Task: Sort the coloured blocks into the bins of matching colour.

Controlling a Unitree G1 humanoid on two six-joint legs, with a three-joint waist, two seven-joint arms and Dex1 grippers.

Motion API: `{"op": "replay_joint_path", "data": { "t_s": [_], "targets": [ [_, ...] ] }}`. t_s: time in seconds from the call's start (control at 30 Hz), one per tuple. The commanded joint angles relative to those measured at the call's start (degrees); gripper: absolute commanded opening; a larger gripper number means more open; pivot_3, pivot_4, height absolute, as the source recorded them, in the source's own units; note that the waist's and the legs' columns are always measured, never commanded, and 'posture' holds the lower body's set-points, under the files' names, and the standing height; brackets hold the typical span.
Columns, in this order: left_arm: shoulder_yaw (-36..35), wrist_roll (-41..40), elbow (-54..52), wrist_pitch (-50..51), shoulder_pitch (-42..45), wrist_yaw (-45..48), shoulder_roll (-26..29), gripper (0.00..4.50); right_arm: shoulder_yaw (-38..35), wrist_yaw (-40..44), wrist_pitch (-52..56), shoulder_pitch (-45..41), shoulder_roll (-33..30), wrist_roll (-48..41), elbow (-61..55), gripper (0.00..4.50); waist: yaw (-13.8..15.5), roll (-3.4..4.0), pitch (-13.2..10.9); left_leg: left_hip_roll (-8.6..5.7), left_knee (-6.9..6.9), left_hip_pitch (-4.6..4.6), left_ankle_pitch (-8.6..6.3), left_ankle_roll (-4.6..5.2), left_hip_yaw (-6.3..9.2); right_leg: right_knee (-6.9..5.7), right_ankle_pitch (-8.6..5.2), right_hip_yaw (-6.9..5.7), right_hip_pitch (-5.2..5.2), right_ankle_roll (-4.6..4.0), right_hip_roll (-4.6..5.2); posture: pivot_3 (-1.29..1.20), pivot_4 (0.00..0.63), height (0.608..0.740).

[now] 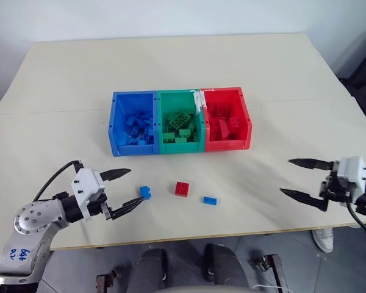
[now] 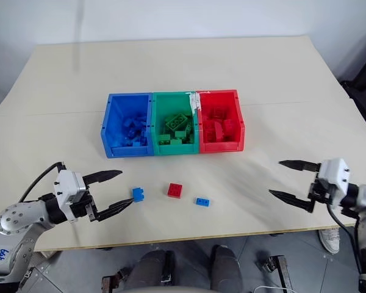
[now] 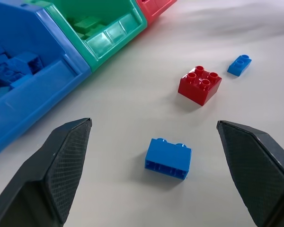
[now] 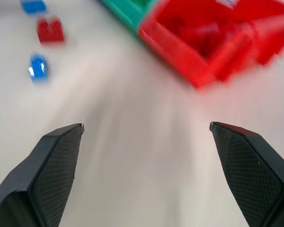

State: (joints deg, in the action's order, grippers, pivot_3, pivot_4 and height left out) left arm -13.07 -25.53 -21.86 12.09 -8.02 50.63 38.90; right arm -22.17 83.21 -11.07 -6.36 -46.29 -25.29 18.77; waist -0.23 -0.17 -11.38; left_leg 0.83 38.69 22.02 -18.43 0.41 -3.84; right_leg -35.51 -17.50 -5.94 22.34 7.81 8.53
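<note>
1. Your left tool (image 1: pixel 123 189) is spread wide, empty, with a small studded blue block (image 1: pixel 146 192) just off its fingertips on the counter (image 1: pixel 61 85).
2. Beyond it lie a red block (image 1: pixel 182 188) and another blue block (image 1: pixel 210 200); nothing blocks them.
3. Your right tool (image 1: pixel 300 179) is released too, with the bins (image 1: pixel 180 121) well ahead.

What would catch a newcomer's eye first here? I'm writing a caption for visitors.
The row of joined plastic bins, blue, green and red, mid-table, already holding bricks. In front lie three loose studded bricks: a red square one between two small blue ones. The open left gripper sits beside the nearer blue brick.
</note>
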Motion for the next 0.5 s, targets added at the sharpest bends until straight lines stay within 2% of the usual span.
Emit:
{"op": "replay_joint_path", "data": {
  "t_s": [0.03,0.1,0.23,0.33,0.5],
  "targets": [
    [-0.98,-1.49,-1.03,0.22,0.27,1.1,0.95,4.5,-2.54,-0.65,-3.98,0.41,-1.2,-0.32,3.12,4.46,0.06,0.0,0.0,0.02,0.07,0.0,0.0,0.0,0.0,-0.01,0.0,0.0,0.0,0.0,0.0,0.0,0.15,0.74],
    [-1.35,-1.45,-0.81,0.28,0.34,1.18,1.04,4.5,-1.11,-0.93,-2.59,0.38,-0.46,-1.12,0.99,4.46,0.03,0.01,0.0,0.1,0.17,0.0,0.0,0.0,0.06,-0.07,0.01,0.03,0.01,-0.02,0.0,0.0,0.15,0.74],
    [-2.05,-0.91,-0.17,-0.04,0.32,1.24,1.23,4.5,5.71,-1.86,6.95,0.05,0.72,-2.85,-9.17,4.46,0.01,0.01,0.0,0.31,0.24,-0.08,0.0,-0.01,0.18,-0.12,0.09,0.08,0.01,-0.12,-0.01,0.0,0.15,0.74],
    [-2.59,-0.84,0.18,-0.26,0.19,1.45,1.47,4.5,14.16,-4.39,15.14,-0.81,0.12,0.25,-18.43,4.46,0.12,0.02,0.0,0.36,0.27,-0.07,0.0,-0.01,0.19,-0.14,0.1,0.08,0.02,-0.14,-0.01,0.0,0.15,0.74],
    [-3.0,-0.83,-0.18,-1.23,-1.08,2.93,1.56,4.5,22.6,-8.96,22.19,-2.84,2.7,2.17,-25.31,4.46,0.37,0.01,0.0,0.34,0.28,-0.02,-0.03,0.0,0.23,-0.11,0.11,0.07,0.06,-0.15,0.01,0.0,0.15,0.74]
  ]
}}
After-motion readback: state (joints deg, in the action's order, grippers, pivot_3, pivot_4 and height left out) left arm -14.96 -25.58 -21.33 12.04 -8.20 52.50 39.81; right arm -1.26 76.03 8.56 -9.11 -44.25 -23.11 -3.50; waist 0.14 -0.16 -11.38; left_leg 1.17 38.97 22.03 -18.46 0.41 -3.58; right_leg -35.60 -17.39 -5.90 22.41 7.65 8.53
